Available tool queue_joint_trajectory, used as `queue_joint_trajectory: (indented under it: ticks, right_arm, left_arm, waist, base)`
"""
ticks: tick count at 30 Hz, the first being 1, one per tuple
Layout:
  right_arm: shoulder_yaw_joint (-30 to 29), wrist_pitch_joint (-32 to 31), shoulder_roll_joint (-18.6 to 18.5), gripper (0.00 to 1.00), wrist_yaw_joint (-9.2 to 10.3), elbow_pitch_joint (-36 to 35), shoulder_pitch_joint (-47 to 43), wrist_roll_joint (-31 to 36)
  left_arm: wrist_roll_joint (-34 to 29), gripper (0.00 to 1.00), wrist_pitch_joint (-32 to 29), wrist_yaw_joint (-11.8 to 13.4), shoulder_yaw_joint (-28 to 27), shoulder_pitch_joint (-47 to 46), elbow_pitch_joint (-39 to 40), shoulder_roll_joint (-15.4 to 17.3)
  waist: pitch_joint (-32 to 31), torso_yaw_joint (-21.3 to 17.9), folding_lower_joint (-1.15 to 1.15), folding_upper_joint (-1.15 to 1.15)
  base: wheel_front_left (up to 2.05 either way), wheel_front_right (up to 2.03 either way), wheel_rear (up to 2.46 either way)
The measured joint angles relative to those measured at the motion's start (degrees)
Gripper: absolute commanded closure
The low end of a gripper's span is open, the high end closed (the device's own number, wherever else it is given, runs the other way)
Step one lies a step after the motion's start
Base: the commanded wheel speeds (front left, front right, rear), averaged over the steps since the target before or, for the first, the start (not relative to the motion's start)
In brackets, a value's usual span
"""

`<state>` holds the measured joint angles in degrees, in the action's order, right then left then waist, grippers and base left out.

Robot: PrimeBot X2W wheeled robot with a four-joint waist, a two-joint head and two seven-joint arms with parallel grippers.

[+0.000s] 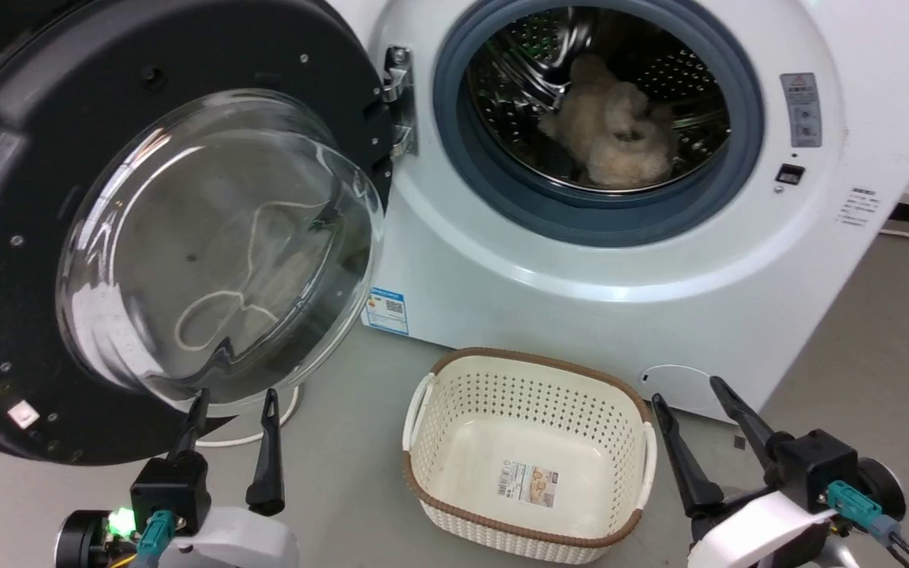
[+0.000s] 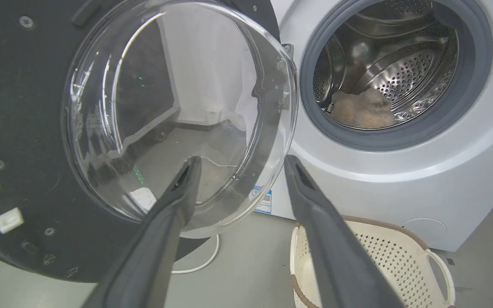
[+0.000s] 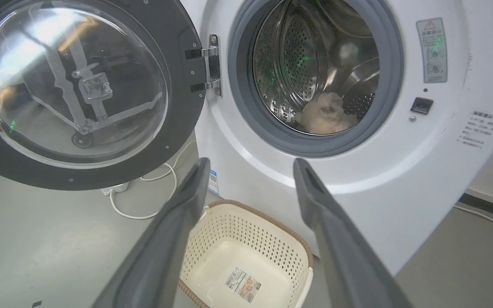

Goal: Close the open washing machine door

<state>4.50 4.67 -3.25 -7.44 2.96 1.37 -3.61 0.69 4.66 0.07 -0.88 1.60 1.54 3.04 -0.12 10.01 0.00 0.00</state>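
Observation:
The washing machine door (image 1: pixel 20 260) (image 2: pixel 19 128) (image 3: pixel 173 107) is swung wide open to the left of the white washing machine (image 1: pixel 502 268) (image 2: pixel 400 179) (image 3: pixel 400 184), hanging on its metal hinge (image 1: pixel 398 99) (image 3: pixel 212 64). Its clear glass bowl (image 1: pixel 218 244) bulges towards me. My left gripper (image 1: pixel 235 397) (image 2: pixel 240 160) is open just below the bowl's lower edge, holding nothing. My right gripper (image 1: pixel 687 390) (image 3: pixel 250 162) is open low at the right, in front of the machine's base, also with nothing in it. A beige fluffy item (image 1: pixel 608 130) lies in the steel drum.
A cream perforated basket (image 1: pixel 431 402) (image 2: pixel 439 265) (image 3: pixel 298 252) stands on the grey floor before the machine, between my grippers. A white cable (image 1: pixel 253 435) (image 3: pixel 144 214) runs on the floor under the door. Bare floor lies at the right.

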Motion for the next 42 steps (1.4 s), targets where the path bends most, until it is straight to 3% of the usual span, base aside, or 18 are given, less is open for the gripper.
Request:
queue_joint_trajectory:
  ticks: [33,34,35,36,42]
  right_arm:
    - [5.9,3.9,-1.6,0.00,0.00,3.7,1.9,-3.6]
    - [6.0,4.1,-1.7,0.00,0.00,3.8,1.9,-3.8]
    - [6.1,4.1,-1.7,0.00,0.00,3.8,1.9,-4.0]
    - [6.2,4.3,-1.7,0.00,0.00,3.9,1.9,-4.0]
    - [7.2,5.1,-2.0,0.00,0.00,4.2,2.0,-4.6]
  left_arm:
    - [2.0,0.00,4.0,1.8,-2.2,2.5,2.3,-0.1]
    - [2.0,0.25,4.0,1.8,-2.1,2.6,2.3,-0.1]
    - [2.1,0.86,4.1,1.8,-2.1,2.8,2.3,-0.1]
    - [2.2,1.00,4.1,1.8,-2.1,2.9,2.3,-0.1]
    - [3.4,1.00,5.0,1.7,-2.5,3.2,3.3,-0.2]
  waist:
    - [0.9,8.3,0.00,0.00]
    - [0.9,8.6,0.00,0.00]
    - [0.9,8.8,0.00,0.00]
    - [1.0,9.1,0.00,0.00]
    - [1.2,10.6,0.00,0.00]
  base:
    - [0.00,0.00,0.00]
    - [0.00,0.00,0.00]
    - [0.00,0.00,0.00]
    - [0.00,0.00,0.00]
    - [0.00,0.00,0.00]
